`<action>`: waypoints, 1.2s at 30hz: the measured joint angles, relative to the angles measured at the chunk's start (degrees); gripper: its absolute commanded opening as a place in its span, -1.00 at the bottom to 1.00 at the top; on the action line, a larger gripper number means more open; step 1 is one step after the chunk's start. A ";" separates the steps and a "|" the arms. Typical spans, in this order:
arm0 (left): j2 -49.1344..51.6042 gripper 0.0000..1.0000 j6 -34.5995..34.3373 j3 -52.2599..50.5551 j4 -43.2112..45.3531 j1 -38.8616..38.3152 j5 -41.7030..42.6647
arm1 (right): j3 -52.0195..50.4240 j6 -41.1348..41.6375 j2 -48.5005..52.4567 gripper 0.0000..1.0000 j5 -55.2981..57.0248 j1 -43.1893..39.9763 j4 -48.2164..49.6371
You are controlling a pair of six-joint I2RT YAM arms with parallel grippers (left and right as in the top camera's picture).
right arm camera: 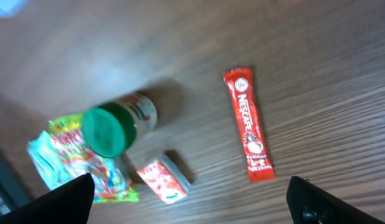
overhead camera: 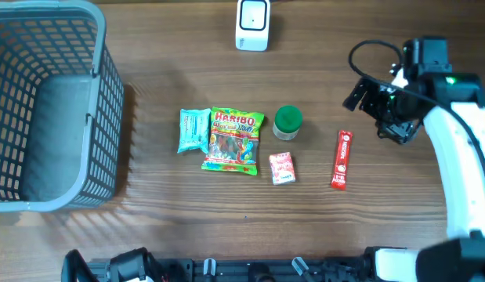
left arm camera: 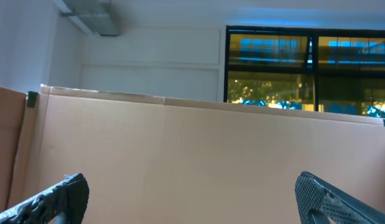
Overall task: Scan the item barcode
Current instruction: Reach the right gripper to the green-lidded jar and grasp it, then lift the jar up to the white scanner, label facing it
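Several items lie mid-table: a Haribo bag (overhead camera: 233, 139), a teal packet (overhead camera: 193, 130), a green-lidded jar (overhead camera: 287, 122), a small red box (overhead camera: 282, 168) and a red Nescafe sachet (overhead camera: 342, 160). A white barcode scanner (overhead camera: 252, 23) stands at the far edge. My right gripper (overhead camera: 392, 119) hovers right of the sachet, open and empty. Its wrist view shows the sachet (right arm camera: 247, 124), the jar (right arm camera: 114, 127) and the red box (right arm camera: 164, 178) below the right gripper (right arm camera: 191, 186). My left gripper (left arm camera: 191, 190) is open with nothing between its fingers, facing a cardboard wall.
A grey mesh basket (overhead camera: 109, 117) fills the left side of the table. The left arm's base (overhead camera: 124, 266) sits at the near edge. A cardboard panel (left arm camera: 192, 143) and a window (left arm camera: 304, 68) show in the left wrist view.
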 measured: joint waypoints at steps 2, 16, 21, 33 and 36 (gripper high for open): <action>-1.81 1.00 0.00 -2.34 1.03 -0.04 -0.15 | 0.00 -5.03 2.84 0.99 -4.92 -0.04 1.29; -10.93 1.00 -4.76 -21.68 1.40 -2.21 -0.15 | 1.27 -17.81 9.05 0.99 8.24 25.57 17.57; -17.75 1.00 -4.79 -29.53 3.67 -2.34 -0.22 | 2.36 -19.23 18.64 0.99 10.10 25.51 18.05; -18.95 1.00 -4.83 -32.89 3.91 -2.34 -2.54 | 4.09 -19.91 31.58 0.88 11.37 25.49 17.84; -18.97 1.00 -4.94 -32.94 3.91 -2.34 -2.78 | 4.70 -20.13 31.95 0.38 11.23 25.46 17.99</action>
